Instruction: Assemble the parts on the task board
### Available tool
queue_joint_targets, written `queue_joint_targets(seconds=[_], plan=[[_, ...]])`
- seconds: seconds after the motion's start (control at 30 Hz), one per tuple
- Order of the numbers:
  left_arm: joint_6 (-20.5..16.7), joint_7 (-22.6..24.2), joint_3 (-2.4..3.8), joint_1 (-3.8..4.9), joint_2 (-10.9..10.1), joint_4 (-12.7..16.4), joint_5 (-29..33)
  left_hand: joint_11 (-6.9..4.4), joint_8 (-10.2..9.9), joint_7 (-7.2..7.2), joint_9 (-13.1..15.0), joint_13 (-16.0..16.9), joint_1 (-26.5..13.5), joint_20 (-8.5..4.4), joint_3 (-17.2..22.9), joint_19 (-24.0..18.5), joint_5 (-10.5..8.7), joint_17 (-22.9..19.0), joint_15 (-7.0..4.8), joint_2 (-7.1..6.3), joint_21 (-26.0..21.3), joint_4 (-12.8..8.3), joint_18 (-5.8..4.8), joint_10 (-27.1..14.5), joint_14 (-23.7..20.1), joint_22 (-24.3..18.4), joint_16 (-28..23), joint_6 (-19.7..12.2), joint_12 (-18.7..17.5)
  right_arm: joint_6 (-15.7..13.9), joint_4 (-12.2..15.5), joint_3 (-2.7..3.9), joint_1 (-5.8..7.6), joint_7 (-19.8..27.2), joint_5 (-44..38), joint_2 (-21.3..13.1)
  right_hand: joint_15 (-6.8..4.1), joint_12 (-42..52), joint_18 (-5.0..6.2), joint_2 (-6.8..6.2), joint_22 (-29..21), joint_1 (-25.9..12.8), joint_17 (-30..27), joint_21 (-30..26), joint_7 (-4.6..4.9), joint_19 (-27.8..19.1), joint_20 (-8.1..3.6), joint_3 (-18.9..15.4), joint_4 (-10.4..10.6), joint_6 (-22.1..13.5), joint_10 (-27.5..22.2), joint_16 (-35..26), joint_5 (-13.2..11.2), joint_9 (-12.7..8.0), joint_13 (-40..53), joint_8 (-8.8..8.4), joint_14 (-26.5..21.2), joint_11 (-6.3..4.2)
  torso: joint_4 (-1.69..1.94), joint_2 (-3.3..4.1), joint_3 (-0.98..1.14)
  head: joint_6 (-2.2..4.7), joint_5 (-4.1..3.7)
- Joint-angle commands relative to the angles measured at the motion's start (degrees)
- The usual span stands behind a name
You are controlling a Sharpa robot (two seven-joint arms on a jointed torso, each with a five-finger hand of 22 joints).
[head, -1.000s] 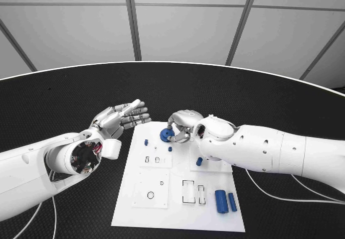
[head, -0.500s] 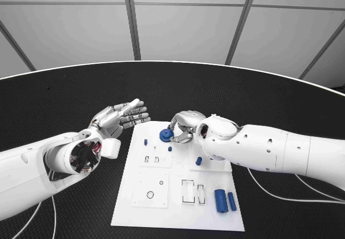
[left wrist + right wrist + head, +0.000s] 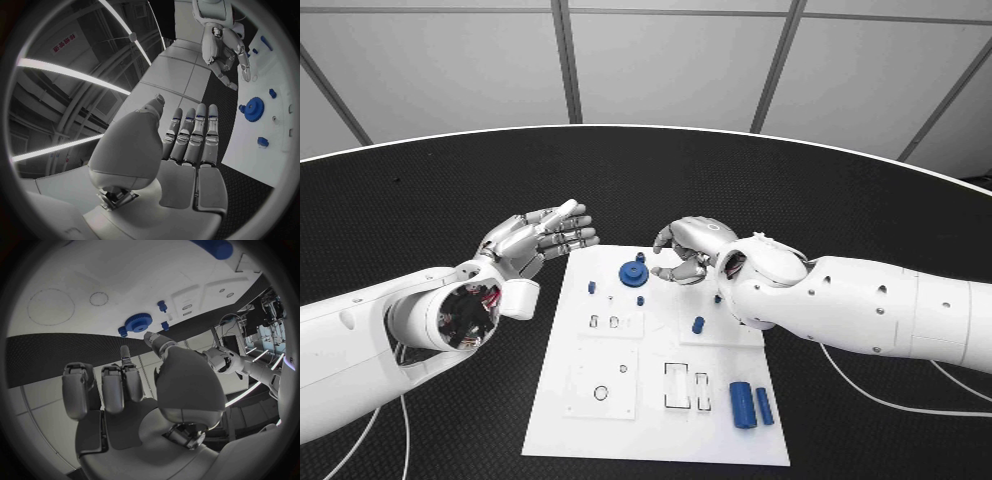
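Robotics lab / test cell, not a home or shop. Round black table [image 3: 661, 170] w/ pale rim, textured mat-like top. Behind table: plain grey wall panels [image 3: 668, 65] split by dark seams, studio-booth look. White task board [image 3: 661, 400] at table centre, w/ outlined slots and small blue parts [image 3: 751, 404] on it, a bench-test fixture. White cables [image 3: 877, 395] trail over the table just beside the board. Left wrist view: long strip lights [image 3: 69, 75] overhead above the panels, plus a red-lettered sign [image 3: 64, 43], text unreadable.
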Motion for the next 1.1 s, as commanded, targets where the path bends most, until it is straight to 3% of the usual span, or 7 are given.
queue_joint_targets(seconds=[0.03,0.27,0.43,0.5,0.73,0.93,1.1], plan=[[0.07,-0.02,0.00,-0.01,0.12,-0.24,0.00,0.07,-0.38,2.72,-0.08,-0.03,-0.41,-0.01,-0.11,-0.28,0.25,-0.02,-0.02,0.39,-0.39,-0.07,0.77,0.40,-0.14,-0.07,-0.16,-0.27,-0.25,-2.88,2.93,-0.02,0.02,4.10,5.50,-5.76,-0.12,0.00,-0.64,0.43,12.60,0.71,12.38,-0.08,0.07,5.01,0.09,0.45,-0.41,0.56,2.60,0.04,0.14,0.03,11.45,0.10,5.46,-0.14,-0.18,-0.33,0.08,0.01,-0.14],[0.24,-0.06,-0.01,-0.02,0.46,-0.83,0.00,0.12,-0.47,2.77,-0.10,-0.04,-0.40,-0.01,-0.08,-0.26,0.25,-0.01,0.02,0.47,-0.43,-0.06,0.75,0.36,-0.16,-0.15,-0.28,-0.32,-0.42,-5.95,4.19,-0.13,0.02,14.87,18.71,-14.37,-0.46,-0.93,-0.50,0.07,12.08,3.60,11.60,-0.51,0.17,4.73,-0.27,1.47,-2.61,0.04,1.83,-0.27,-2.28,-0.29,10.59,-0.92,5.27,-0.03,-0.58,-0.85,0.45,-0.03,-0.43],[0.44,-0.06,-0.02,-0.04,0.78,-1.39,0.00,0.12,-0.47,2.77,-0.10,-0.04,-0.40,-0.01,-0.08,-0.26,0.25,-0.01,0.02,0.47,-0.43,-0.06,0.75,0.36,-0.16,-0.15,-0.28,-0.32,-0.42,-6.43,3.07,-0.39,-0.20,19.67,23.16,-18.47,-0.68,-0.77,-0.57,-0.26,12.33,4.28,11.77,-0.34,0.00,4.84,-0.42,1.46,-3.19,0.33,1.99,-0.22,-2.44,-0.28,10.73,-0.97,5.31,-0.17,-0.84,-1.04,1.02,-0.06,-1.20],[0.53,-0.05,-0.02,-0.07,0.85,-1.58,0.00,0.12,-0.47,2.77,-0.10,-0.04,-0.40,-0.01,-0.08,-0.26,0.25,-0.01,0.02,0.47,-0.43,-0.06,0.75,0.36,-0.16,-0.15,-0.28,-0.32,-0.42,-6.47,2.58,-0.49,-0.79,20.74,23.93,-19.47,-0.73,-0.75,-0.57,-0.36,12.33,4.45,11.77,-0.34,-0.03,4.84,-0.46,1.44,-3.35,0.42,2.02,-0.22,-2.47,-0.27,10.75,-0.98,5.31,-0.20,-1.03,-1.16,1.48,-0.19,-1.49],[0.75,-0.04,-0.03,-0.23,1.00,-1.93,0.00,0.12,-0.47,2.77,-0.10,-0.04,-0.40,-0.01,-0.08,-0.26,0.25,-0.01,0.02,0.47,-0.43,-0.06,0.75,0.36,-0.16,-0.15,-0.28,-0.32,-0.42,-6.26,-0.83,-0.62,-3.23,22.69,25.03,-19.90,-0.72,-0.60,-0.63,-0.47,12.58,5.09,12.16,-0.16,-0.03,4.96,-0.53,1.55,-3.84,0.23,2.17,-0.09,-2.53,-0.36,10.89,-1.29,5.40,-0.27,-1.24,-1.19,2.30,-0.30,-2.31],[0.82,-0.05,-0.03,-0.28,1.05,-1.96,0.00,0.11,-0.46,2.74,-0.10,-0.02,-0.37,-0.01,-0.07,-0.26,0.25,-0.01,0.03,0.46,-0.45,-0.08,0.75,0.42,-0.16,-0.18,-0.32,-0.29,-0.43,-5.88,-2.93,-0.64,-4.90,22.47,25.19,-18.64,-0.60,-0.70,-0.65,-0.55,12.65,5.33,12.28,-0.11,0.04,5.00,-0.50,1.57,-4.06,-0.05,2.08,-0.05,-2.57,-0.45,10.79,-1.56,5.43,-0.26,-1.02,-1.03,2.60,-0.35,-2.48],[0.81,-0.06,-0.03,-0.30,0.99,-1.92,0.00,0.10,-0.46,2.73,-0.10,-0.02,-0.36,-0.01,-0.07,-0.26,0.25,0.00,0.03,0.46,-0.45,-0.09,0.75,0.44,-0.15,-0.19,-0.33,-0.28,-0.44,-6.00,-3.87,-0.63,-5.76,21.41,25.23,-17.62,-0.37,-0.81,-0.64,-0.62,12.59,5.36,12.30,-0.16,0.23,4.97,-0.37,1.48,-4.14,-0.43,1.99,-0.04,-2.65,-0.57,10.70,-1.91,5.43,-0.15,-0.89,-0.92,2.60,-0.45,-2.51]])
